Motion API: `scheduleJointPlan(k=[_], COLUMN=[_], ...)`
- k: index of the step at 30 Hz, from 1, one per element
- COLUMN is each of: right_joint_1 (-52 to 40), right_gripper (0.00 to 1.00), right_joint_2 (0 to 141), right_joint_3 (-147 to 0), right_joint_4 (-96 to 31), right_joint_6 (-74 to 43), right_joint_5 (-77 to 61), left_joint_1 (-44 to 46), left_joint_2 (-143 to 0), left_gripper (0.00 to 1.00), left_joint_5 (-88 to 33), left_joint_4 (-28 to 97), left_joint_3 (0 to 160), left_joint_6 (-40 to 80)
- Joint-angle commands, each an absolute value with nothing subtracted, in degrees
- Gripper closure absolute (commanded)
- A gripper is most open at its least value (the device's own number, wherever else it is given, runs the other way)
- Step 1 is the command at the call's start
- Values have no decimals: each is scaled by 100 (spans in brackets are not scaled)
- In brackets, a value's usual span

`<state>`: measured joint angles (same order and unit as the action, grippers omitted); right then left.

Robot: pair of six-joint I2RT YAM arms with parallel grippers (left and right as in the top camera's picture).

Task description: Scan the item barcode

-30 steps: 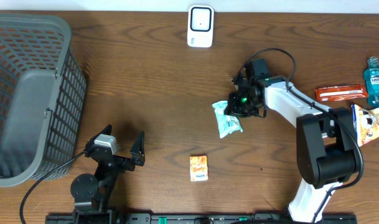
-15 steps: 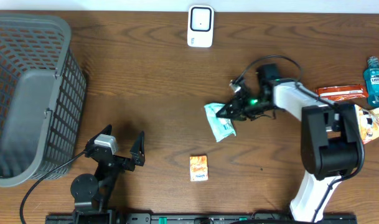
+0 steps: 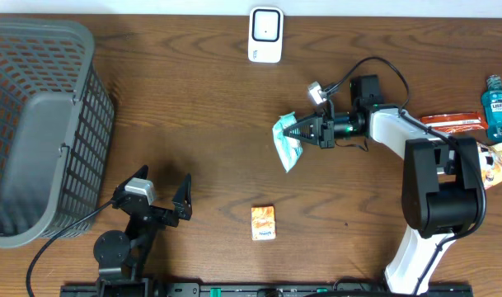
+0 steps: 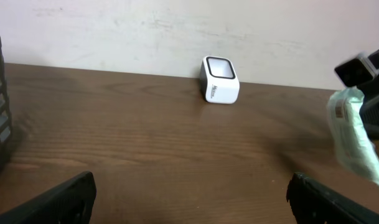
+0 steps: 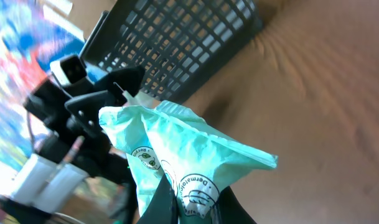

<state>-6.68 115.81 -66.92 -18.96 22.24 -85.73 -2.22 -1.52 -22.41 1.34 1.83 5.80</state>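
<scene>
A grey basket is sitting on the desk's left, a white scanner at its far edge. An orange packet is lying near the front edge.

Bare desk left open between the right jaws and the scanner beyond them, orange box laid on their near side, grey basket stood left of the left jaws, bottle and packets piled behind the right arm.
</scene>
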Motion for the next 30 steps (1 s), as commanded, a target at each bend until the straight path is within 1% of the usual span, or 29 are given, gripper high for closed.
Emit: scheduleJointPlan(k=[1, 4, 10, 14, 16, 18, 20, 22, 26, 27, 30], right_joint_1=[-744, -751, -762, -799, -797, -797, -797, -810, -882, -891, -913], right_gripper=[99, 99, 99, 99, 99, 99, 99, 99, 99, 99, 99], right_joint_2=[11277, 10792, 9268, 8296, 7937, 7642, 7496, 7430, 7424, 7424, 7424], right_joint_3=[-6724, -6724, -6724, -6724, -6724, -6724, -6724, -6724, -6724, -6724, -6724], right_joint_4=[-1444, -1122, -1098, -1109, -1096, -954, -593, 91, 1553, 1758, 2576], right_joint_6=[2534, 2528, 2700, 3503, 4121, 4993, 5472, 5621, 5592, 5546, 5153], right_joint_5=[-8952, -8952, -8952, -8952, -8952, -8949, -8949, -8949, -8949, -8952, -8949], left_joint_1=[-228, -228, -228, -228, -228, -228, -228, -228, -228, -228, -228], left_joint_2=[-137, -137, -137, -137, -137, -137, -137, -137, -137, -137, -137], left_gripper=[2, 2, 2, 2, 2, 2, 2, 2, 2, 2, 2], left_joint_5=[-2335, -2335, -2335, -2338, -2338, -2338, -2335, -2338, -2338, -2335, -2335], left_joint_4=[224, 226, 226, 226, 226, 226, 226, 226, 226, 226, 224], left_joint_3=[23, 23, 23, 23, 23, 23, 23, 23, 23, 23, 23], left_joint_6=[589, 587, 589, 587, 587, 587, 587, 589, 587, 587, 587])
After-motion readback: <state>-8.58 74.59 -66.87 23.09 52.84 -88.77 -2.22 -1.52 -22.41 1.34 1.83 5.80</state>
